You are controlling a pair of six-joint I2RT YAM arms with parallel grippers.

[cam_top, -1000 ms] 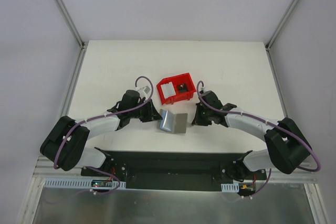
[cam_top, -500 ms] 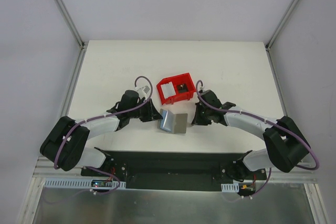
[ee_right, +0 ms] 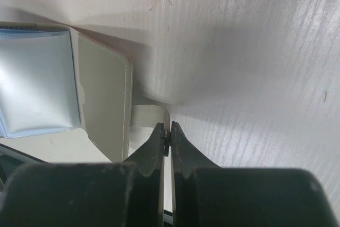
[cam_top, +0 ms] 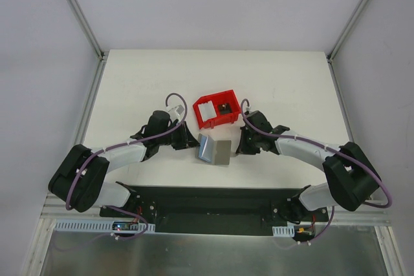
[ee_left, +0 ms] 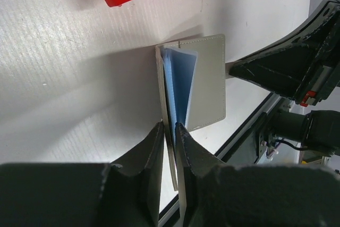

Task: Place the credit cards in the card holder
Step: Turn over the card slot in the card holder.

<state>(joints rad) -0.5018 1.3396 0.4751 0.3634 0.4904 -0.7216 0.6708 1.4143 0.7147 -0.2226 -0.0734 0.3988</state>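
On the table (cam_top: 291,82), card holder (cam_top: 215,150) just before the bin (cam_top: 226,100), between left end effector (cam_top: 192,141) and right end effector (cam_top: 237,148)

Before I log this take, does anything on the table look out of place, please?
Nothing is damaged or spilled. The card holder is not lying flat: it stands part-open, the left gripper pinching one side and the right gripper its strap. The red bin sits askew.

The right gripper (ee_right: 166,131) pinched the strap (ee_right: 149,116) of the card holder (ee_right: 103,97).
Its jaws met on the pale tab; the grey holder lay open on the white table (ee_right: 244,51).
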